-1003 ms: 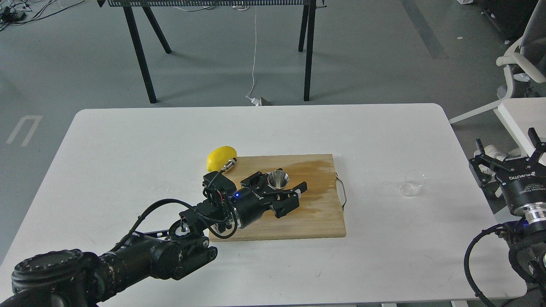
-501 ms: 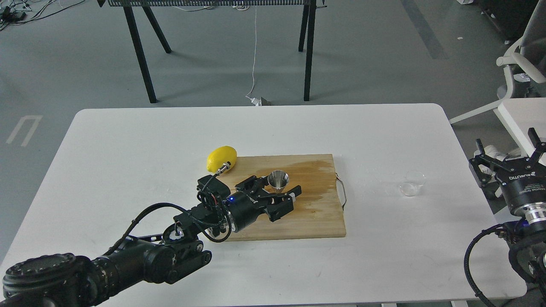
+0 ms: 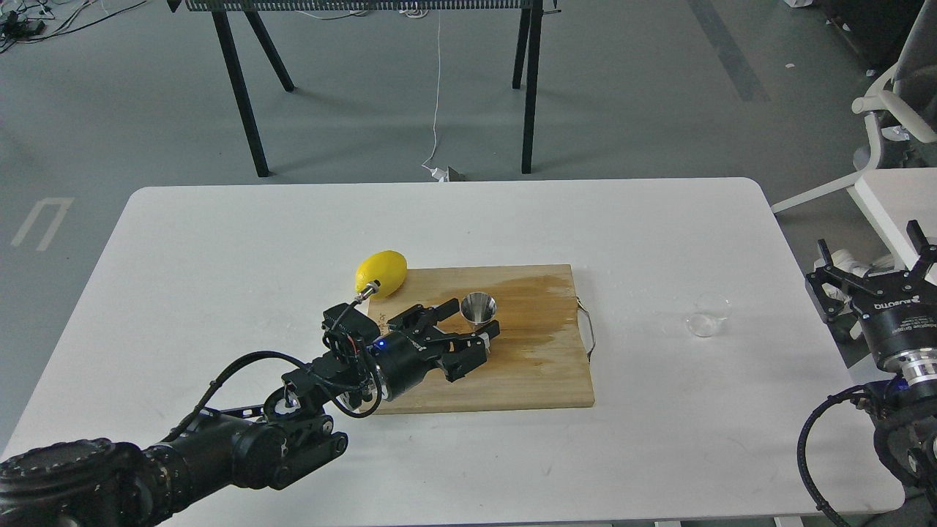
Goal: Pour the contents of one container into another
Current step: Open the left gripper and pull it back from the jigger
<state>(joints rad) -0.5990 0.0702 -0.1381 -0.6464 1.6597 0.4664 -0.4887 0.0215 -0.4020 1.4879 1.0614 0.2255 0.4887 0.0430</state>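
Observation:
The steel jigger stands upright on the wooden cutting board, near its back middle. My left gripper lies low over the board just left of the jigger and is open. Its fingertips reach either side of the jigger's near edge without gripping it. The small clear cup sits on the white table, to the right of the board. My right gripper hovers at the table's right edge, a little right of the cup, open and with nothing in it.
A yellow lemon rests at the board's back left corner, close behind my left wrist. A metal handle sticks out of the board's right side. A wet stain darkens the board's back right part.
My left arm has drawn back toward the lower left, so the jigger, once deep between the open fingers, now stands at their tips. The jigger, the cup and my right arm have not moved.

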